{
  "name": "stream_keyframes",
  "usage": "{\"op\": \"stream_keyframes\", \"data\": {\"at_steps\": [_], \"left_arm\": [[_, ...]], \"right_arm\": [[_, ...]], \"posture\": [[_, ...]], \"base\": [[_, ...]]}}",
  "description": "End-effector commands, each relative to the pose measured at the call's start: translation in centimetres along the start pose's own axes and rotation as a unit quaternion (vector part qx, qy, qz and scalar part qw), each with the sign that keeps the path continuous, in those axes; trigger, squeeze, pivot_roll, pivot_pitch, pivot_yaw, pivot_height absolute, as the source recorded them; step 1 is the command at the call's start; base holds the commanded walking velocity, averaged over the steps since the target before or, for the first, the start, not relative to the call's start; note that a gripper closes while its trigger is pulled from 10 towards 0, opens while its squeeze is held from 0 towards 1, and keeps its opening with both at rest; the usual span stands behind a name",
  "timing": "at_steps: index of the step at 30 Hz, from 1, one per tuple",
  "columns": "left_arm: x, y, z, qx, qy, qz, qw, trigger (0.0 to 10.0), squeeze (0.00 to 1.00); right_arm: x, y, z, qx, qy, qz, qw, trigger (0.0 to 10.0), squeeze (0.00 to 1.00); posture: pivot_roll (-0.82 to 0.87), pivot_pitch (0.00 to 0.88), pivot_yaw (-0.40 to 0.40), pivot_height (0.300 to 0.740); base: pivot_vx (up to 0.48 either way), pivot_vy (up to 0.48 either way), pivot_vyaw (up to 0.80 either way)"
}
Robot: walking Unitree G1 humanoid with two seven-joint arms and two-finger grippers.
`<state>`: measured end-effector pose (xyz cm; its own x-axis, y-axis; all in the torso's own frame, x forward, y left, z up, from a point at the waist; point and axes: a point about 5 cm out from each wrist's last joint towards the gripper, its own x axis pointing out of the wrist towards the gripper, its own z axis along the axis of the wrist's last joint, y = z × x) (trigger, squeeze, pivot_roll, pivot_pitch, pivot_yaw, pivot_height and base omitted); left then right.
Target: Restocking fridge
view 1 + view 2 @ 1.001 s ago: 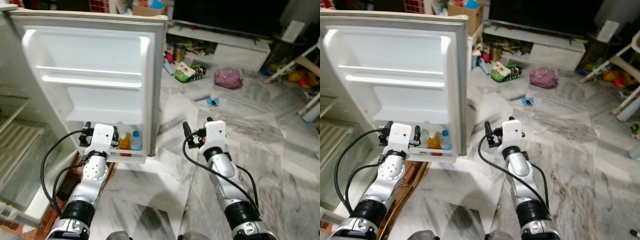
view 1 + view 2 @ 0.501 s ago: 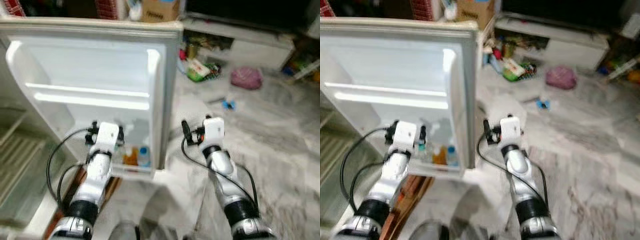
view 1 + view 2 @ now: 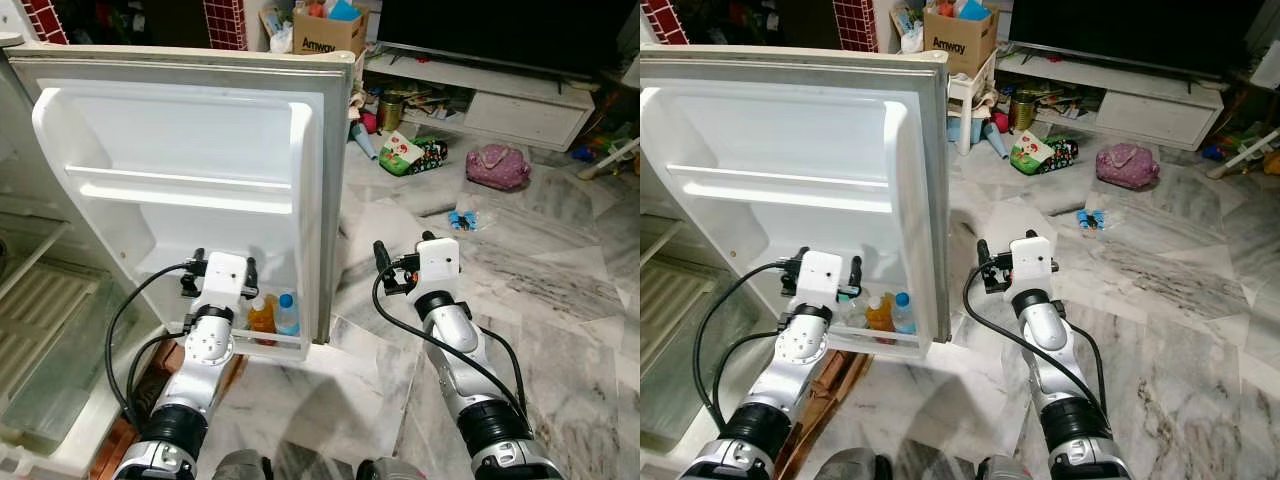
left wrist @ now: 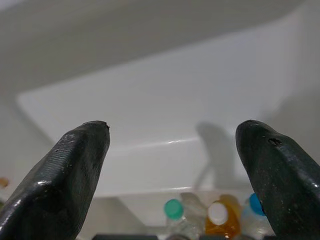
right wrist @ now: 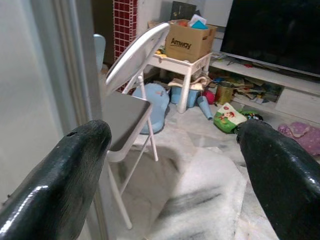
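Cluttered marble floor (image 3: 560, 290), fridge door (image 3: 190, 150) open: my left tool (image 4: 172, 145) gapes empty over bottles (image 3: 275, 313) in the bottom rack, right tool (image 5: 170, 145) spread idle; I might topple them.

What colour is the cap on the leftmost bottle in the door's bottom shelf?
Green, on the clear bottle; the left wrist view shows it best.

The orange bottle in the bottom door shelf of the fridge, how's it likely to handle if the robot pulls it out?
The orange bottle looks full, so probably heavy for its size. It stands packed between a blue-capped bottle and a green-capped bottle, so lifting it may knock them. Its smooth plastic may be slippery. The left end effector hangs open above it.
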<state>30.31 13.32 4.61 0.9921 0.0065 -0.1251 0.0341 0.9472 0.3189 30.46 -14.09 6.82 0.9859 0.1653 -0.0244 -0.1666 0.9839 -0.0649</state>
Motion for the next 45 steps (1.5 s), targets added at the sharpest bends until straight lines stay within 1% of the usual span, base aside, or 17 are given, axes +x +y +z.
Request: {"op": "stream_keyframes", "data": {"at_steps": [1,3,5,10,16,19,23,30,31,32,33,41,45], "left_arm": [[0.6,-0.7,1.1,0.007,-0.017,-0.024,1.0,10.0,0.0],[0.8,-1.2,1.9,0.002,-0.034,-0.039,0.999,10.0,0.0],[0.9,-1.4,2.1,0.002,-0.036,-0.04,0.999,10.0,0.0],[0.8,-1.5,1.8,0.004,-0.032,-0.044,0.999,10.0,0.0],[0.7,-1.2,1.5,0.005,-0.029,-0.044,0.999,10.0,0.0],[0.8,-0.9,1.3,0.004,-0.021,-0.034,0.999,10.0,0.0],[0.7,-0.9,1.3,0.006,-0.023,-0.032,0.999,10.0,0.0],[0.0,-0.7,0.8,0.0,-0.027,-0.032,0.999,10.0,0.0],[-0.5,-0.5,0.5,0.006,-0.027,-0.034,0.999,10.0,0.0],[-0.5,-0.5,0.5,0.006,-0.027,-0.034,0.999,10.0,0.0],[-0.8,-0.2,0.2,0.013,-0.028,-0.033,0.999,10.0,0.0],[-1.3,1.1,-0.2,0.027,-0.026,-0.015,0.999,10.0,0.0],[-1.7,1.2,-0.3,0.031,-0.028,-0.016,0.999,10.0,0.0]], "right_arm": [[0.1,0.0,0.1,0.0,-0.001,-0.001,1.0,10.0,0.0],[0.1,0.0,0.1,0.001,-0.002,-0.001,1.0,10.0,0.0],[0.0,-0.1,0.1,0.001,-0.002,-0.003,1.0,10.0,0.0],[-0.1,-0.1,0.1,0.001,-0.002,-0.004,1.0,10.0,0.0],[-0.2,0.0,-0.1,0.002,0.0,-0.002,1.0,10.0,0.0],[-0.1,0.2,0.0,0.0,0.001,0.003,1.0,10.0,0.0],[0.1,0.2,0.0,0.0,0.001,0.004,1.0,10.0,0.0],[0.0,0.2,0.0,-0.001,0.001,0.004,1.0,10.0,0.0],[-0.1,0.2,-0.1,-0.001,0.001,0.004,1.0,10.0,0.0],[-0.1,0.2,-0.1,-0.001,0.001,0.004,1.0,10.0,0.0],[-0.2,0.2,-0.1,-0.001,0.002,0.004,1.0,10.0,0.0],[0.0,0.4,-0.1,0.001,0.002,0.01,1.0,10.0,0.0],[0.0,0.4,-0.1,0.001,0.001,0.011,1.0,10.0,0.0]], "posture": [[0.08,0.029,-0.008,0.74],[0.08,0.03,-0.006,0.74],[0.07,0.03,-0.002,0.74],[0.07,0.036,0.0,0.74],[0.08,0.038,-0.007,0.74],[0.09,0.038,-0.01,0.74],[0.09,0.038,-0.01,0.74],[0.08,0.039,-0.009,0.74],[0.08,0.04,-0.008,0.74],[0.08,0.04,-0.008,0.74],[0.09,0.043,-0.01,0.74],[0.09,0.043,-0.013,0.74],[0.1,0.044,-0.01,0.74]], "base": [[0.0,0.0,0.0],[0.139,0.0,0.0],[0.338,0.0,0.0],[0.435,0.0,0.0],[0.446,0.0,0.0],[0.41,0.0,0.0],[0.341,0.0,0.0],[0.0,0.0,0.0],[0.0,0.0,0.0],[0.0,0.0,0.0],[0.0,0.0,0.0],[0.0,0.0,0.0],[0.0,0.0,0.0]]}}
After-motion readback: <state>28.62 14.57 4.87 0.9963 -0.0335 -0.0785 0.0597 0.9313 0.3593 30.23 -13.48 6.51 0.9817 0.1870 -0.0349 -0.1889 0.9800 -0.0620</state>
